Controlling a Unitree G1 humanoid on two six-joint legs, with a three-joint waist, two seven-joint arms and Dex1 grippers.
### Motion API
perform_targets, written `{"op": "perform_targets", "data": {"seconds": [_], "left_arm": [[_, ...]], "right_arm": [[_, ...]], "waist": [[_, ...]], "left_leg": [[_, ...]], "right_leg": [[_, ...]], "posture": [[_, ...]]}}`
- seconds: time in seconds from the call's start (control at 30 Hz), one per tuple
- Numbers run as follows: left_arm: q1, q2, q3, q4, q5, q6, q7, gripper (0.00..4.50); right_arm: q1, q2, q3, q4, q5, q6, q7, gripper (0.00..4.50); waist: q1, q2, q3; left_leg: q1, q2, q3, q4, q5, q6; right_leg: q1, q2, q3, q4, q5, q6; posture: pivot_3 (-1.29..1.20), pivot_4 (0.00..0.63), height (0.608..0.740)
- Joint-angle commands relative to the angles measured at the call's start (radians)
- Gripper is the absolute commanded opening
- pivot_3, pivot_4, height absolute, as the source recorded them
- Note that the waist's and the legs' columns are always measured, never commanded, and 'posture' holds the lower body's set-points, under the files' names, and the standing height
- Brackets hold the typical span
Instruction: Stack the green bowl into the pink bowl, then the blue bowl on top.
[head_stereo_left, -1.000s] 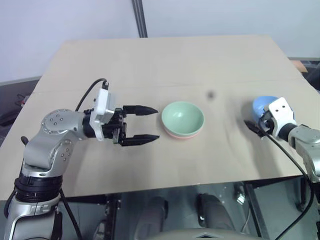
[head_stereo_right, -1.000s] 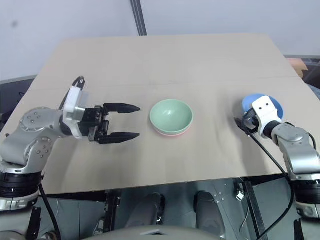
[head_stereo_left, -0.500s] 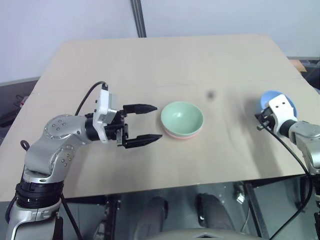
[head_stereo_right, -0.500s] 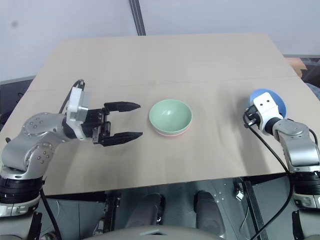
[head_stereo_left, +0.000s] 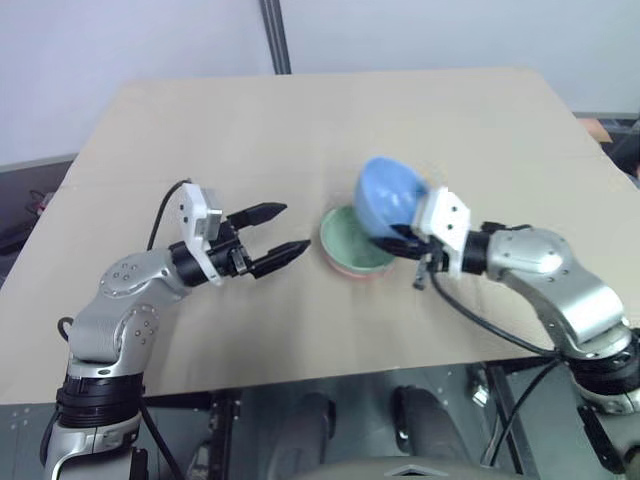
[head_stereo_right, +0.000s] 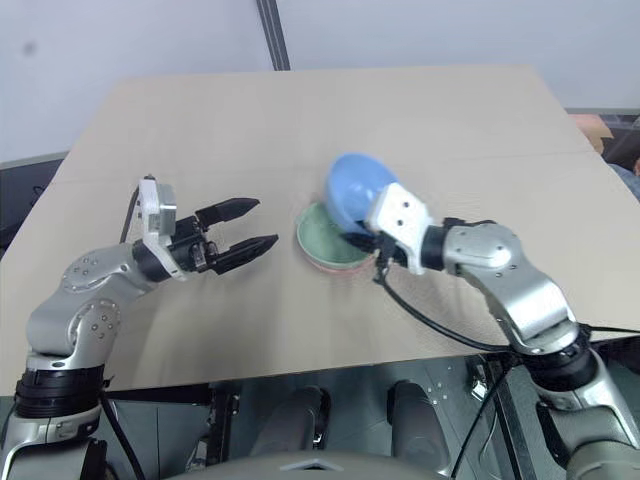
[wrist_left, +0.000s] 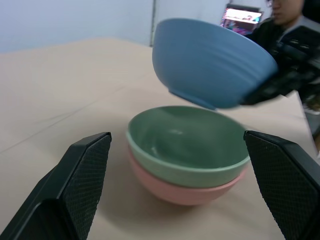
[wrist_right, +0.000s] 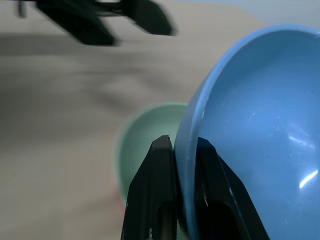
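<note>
Since the earlier frame your right gripper (wrist_right: 182, 150), clamped on the small sky-blue plastic bowl (head_stereo_left: 390, 196), has carried it from the right edge to centre frame, tilted above the mint-green plastic bowl (head_stereo_left: 352, 248) nested in the salmon-pink plastic bowl (wrist_left: 186, 191). Release it tilted and it may seat crooked. Your left gripper (head_stereo_left: 278, 235) hangs spread beside the stack.

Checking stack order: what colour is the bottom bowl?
Salmon pink, under the green bowl; the pink bowl shows best from the left wrist.
</note>
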Motion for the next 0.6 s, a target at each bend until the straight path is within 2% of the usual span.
{"op": "perform_targets", "data": {"seconds": [0.03, 0.13, 0.27, 0.3, 0.43, 0.6], "left_arm": [[0.001, 0.002, 0.016, -0.029, -0.002, -0.009, 0.008, 4.5], [0.006, 0.005, 0.019, -0.042, -0.006, -0.005, 0.015, 4.5], [0.039, -0.003, 0.017, -0.065, 0.01, -0.024, 0.03, 4.5], [0.042, -0.008, 0.017, -0.071, 0.013, -0.026, 0.039, 4.5], [0.07, -0.053, 0.011, -0.101, 0.106, -0.116, 0.123, 4.5], [0.126, -0.072, 0.032, -0.135, 0.06, -0.112, 0.109, 4.5]], "right_arm": [[-0.035, 0.008, 0.046, 0.048, -0.036, -0.052, 0.04, 1.06], [-0.046, 0.006, 0.041, 0.067, -0.034, -0.067, 0.067, 2.4], [-0.021, 0.027, -0.059, 0.012, 0.015, -0.069, 0.032, 4.28], [-0.011, 0.035, -0.086, -0.009, 0.034, -0.062, 0.019, 4.42], [0.072, 0.064, -0.219, -0.106, 0.143, -0.03, -0.026, 4.42], [0.245, 0.007, -0.354, -0.167, 0.158, -0.068, -0.04, 4.42]], "waist": [[0.0, 0.0, 0.0], [0.0, 0.0, 0.0], [-0.001, 0.0, 0.0], [-0.001, 0.0, 0.0], [0.007, 0.0, 0.0], [0.015, 0.0, 0.0]], "left_leg": [[0.0, 0.0, 0.0, 0.0, 0.0, 0.0], [-0.001, 0.0, 0.0, 0.0, 0.0, 0.0], [-0.001, 0.0, 0.0, -0.001, 0.0, 0.0], [-0.001, 0.0, 0.0, -0.001, 0.0, 0.0], [-0.001, 0.0, -0.001, -0.002, 0.0, 0.0], [-0.002, 0.0, -0.001, -0.003, 0.0, 0.0]], "right_leg": [[0.0, 0.0, 0.0, 0.0, 0.0, 0.0], [-0.001, 0.0, 0.0, 0.0, 0.0, 0.0], [-0.001, 0.0, 0.0, -0.001, 0.0, 0.0], [-0.001, 0.0, 0.0, -0.001, 0.0, 0.0], [-0.001, 0.0, -0.001, -0.002, 0.0, 0.0], [0.0, -0.001, -0.001, -0.005, 0.0, 0.0]], "posture": [[0.0, 0.15, 0.74], [0.0, 0.15, 0.74], [0.0, 0.15, 0.74], [0.0, 0.15, 0.74], [0.0, 0.15, 0.74], [0.0, 0.15, 0.74]]}}
